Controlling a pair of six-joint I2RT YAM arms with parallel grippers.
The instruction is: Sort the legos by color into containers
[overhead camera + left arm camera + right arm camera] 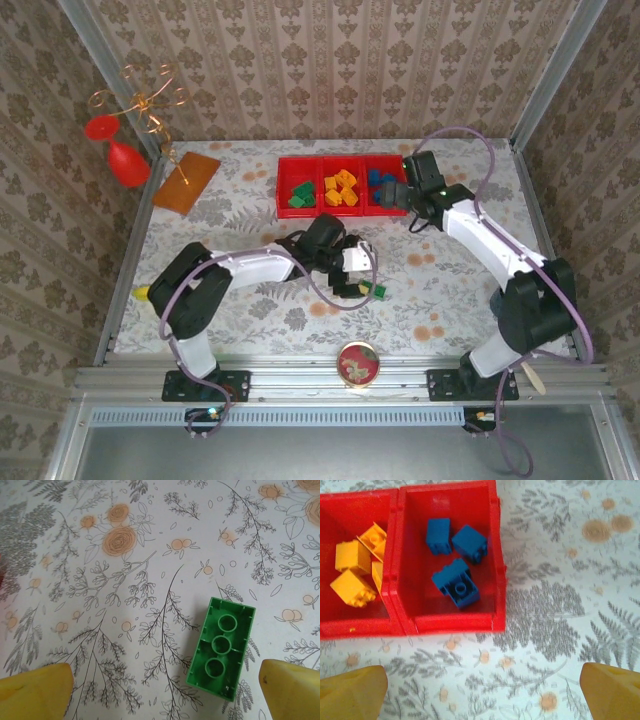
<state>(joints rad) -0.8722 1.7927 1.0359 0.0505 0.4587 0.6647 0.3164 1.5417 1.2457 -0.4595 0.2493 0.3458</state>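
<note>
The red containers [340,212] stand at the table's back middle. Green legos [300,194] lie in the left bin, yellow legos [343,188] in the middle one, blue legos [380,181] in the right one. My right gripper [399,196] hovers open and empty just in front of the right bin [450,622], where three blue legos [456,583] lie; yellow legos [351,573] sit beside them. One green lego [222,647] lies upside down on the cloth, between the wide-open fingers of my left gripper [165,695], nearer the right fingertip [292,687]. The same green lego [378,290] lies mid-table by the left gripper [356,274].
An orange-brown board [187,180] and a red glass-shaped ornament [120,157] on a gold wire stand occupy the back left. A round tin [358,362] rests on the front rail. A yellow object, partly hidden by the left arm, lies at the table's left edge.
</note>
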